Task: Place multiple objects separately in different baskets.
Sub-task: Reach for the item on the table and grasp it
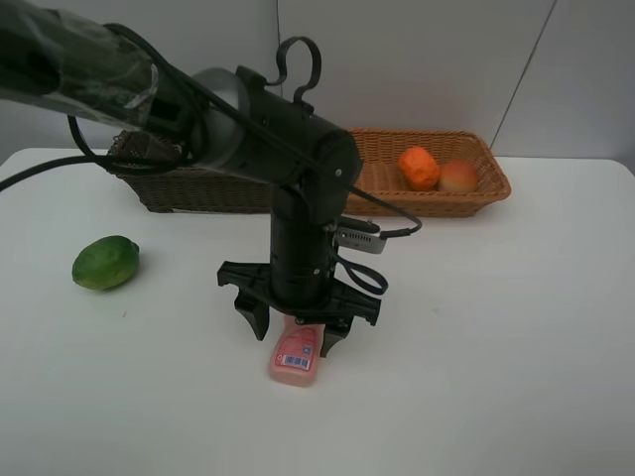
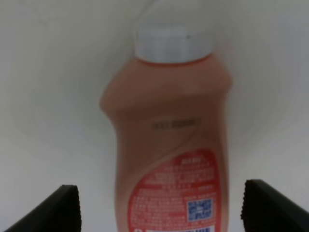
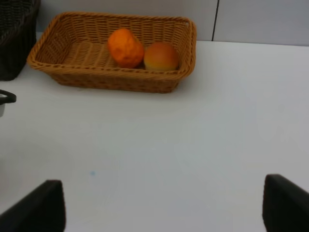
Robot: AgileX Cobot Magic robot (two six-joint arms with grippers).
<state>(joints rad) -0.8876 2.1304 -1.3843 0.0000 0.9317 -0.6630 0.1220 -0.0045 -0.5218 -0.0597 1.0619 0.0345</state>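
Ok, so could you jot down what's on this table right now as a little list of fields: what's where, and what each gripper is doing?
Pink bottle: lying flat on the table
Left gripper: open, low over that bottle, one finger on each side
Right gripper: open, holding nothing
Green fruit: loose on the table, far left
Light basket: holds orange and peach, side by side
Dark basket: mostly hidden by the left arm; contents unseen
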